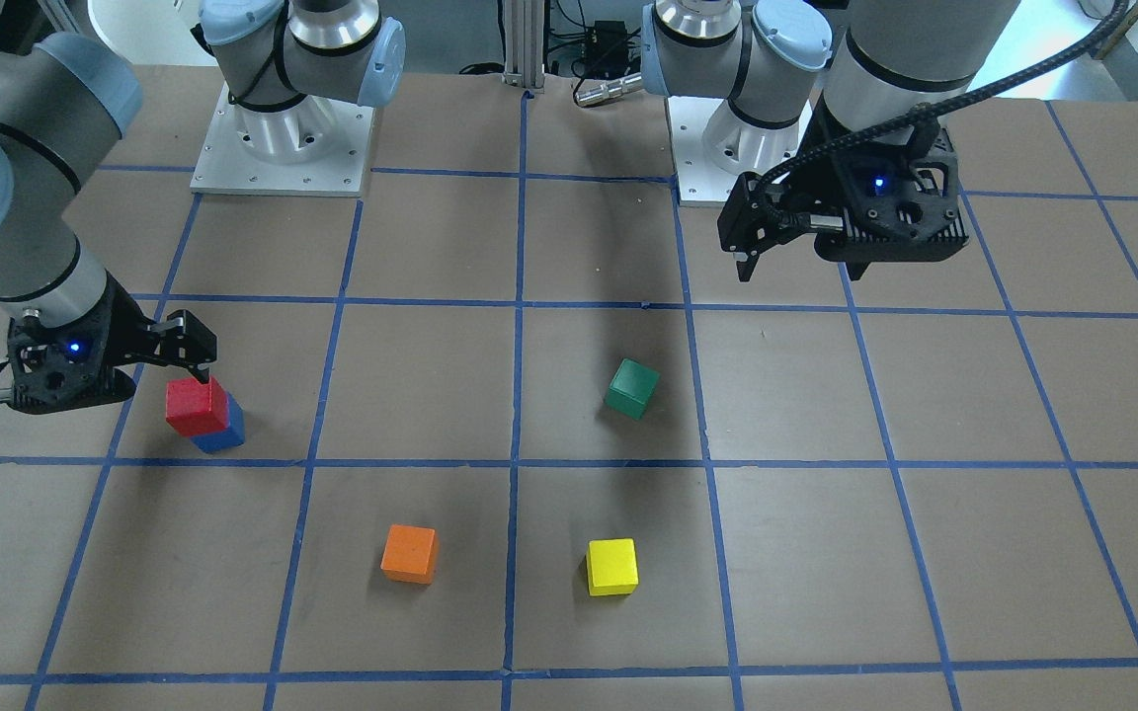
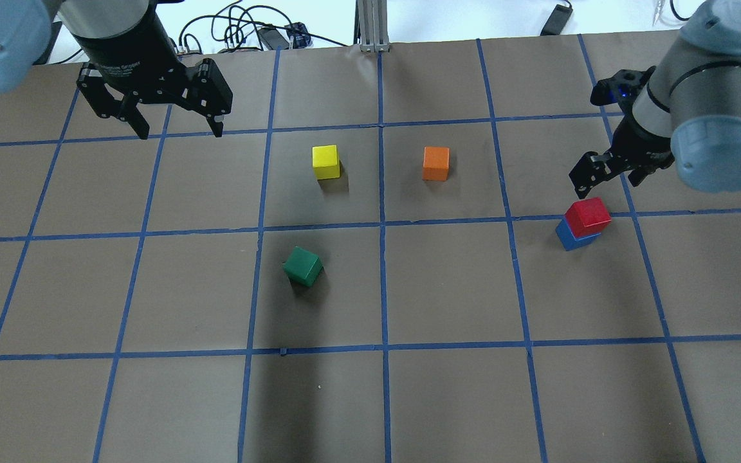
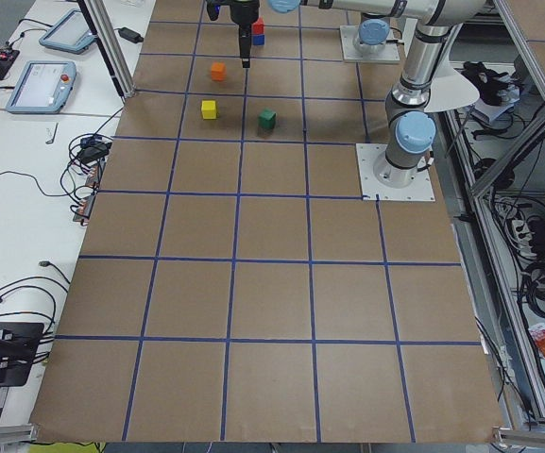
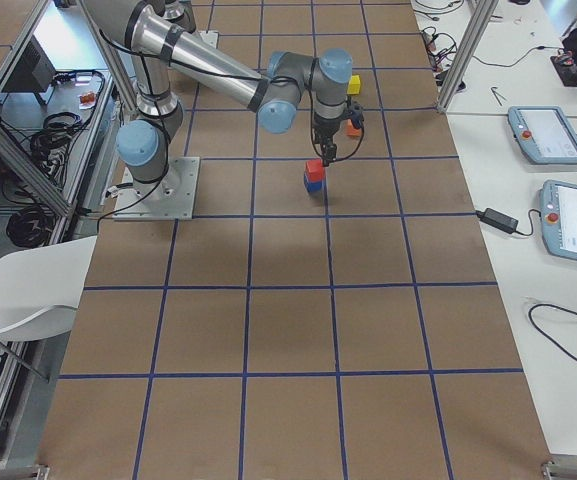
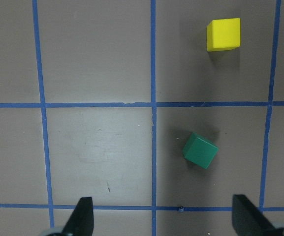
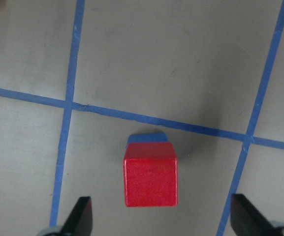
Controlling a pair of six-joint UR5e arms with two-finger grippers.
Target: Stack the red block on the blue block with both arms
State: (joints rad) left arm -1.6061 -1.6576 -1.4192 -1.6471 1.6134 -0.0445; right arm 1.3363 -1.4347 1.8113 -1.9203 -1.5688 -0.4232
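Note:
The red block (image 1: 196,406) sits on top of the blue block (image 1: 223,433), slightly offset, on the brown table. The stack also shows in the overhead view, red (image 2: 587,217) on blue (image 2: 570,238), and in the right wrist view, red (image 6: 150,180) over blue (image 6: 146,139). My right gripper (image 2: 608,183) is open and empty, raised just above and beyond the stack, touching nothing. My left gripper (image 2: 181,134) is open and empty, held high over the left side of the table, away from the stack.
A green cube (image 2: 302,265) lies tilted near the table's middle. A yellow cube (image 2: 326,161) and an orange cube (image 2: 435,163) stand farther out. Blue tape lines grid the table. The green cube (image 5: 200,150) and the yellow cube (image 5: 224,34) show below my left gripper.

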